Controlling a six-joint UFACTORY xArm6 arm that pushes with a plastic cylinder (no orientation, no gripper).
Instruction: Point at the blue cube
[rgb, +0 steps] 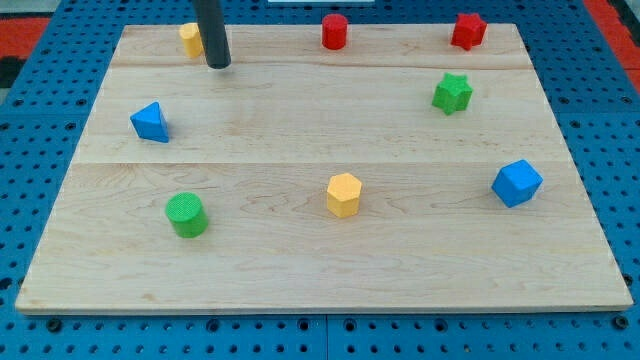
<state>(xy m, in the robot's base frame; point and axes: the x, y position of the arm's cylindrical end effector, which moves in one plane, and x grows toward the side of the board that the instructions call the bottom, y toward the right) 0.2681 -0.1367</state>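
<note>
Blue cube (516, 183), light, rigid, slides readily; approach its near face; my tip (218, 65), no jaws fitted, is well apart.

A wooden board (300, 120) holds eight blocks. Far row, left to right: my tip (218, 66) near a block (190, 39), a cylinder (334, 31), a star (467, 30). Middle: pyramid (150, 122) left, star (452, 93) right. Near: cylinder (186, 215), hexagonal block (343, 194), cube (516, 183).
</note>
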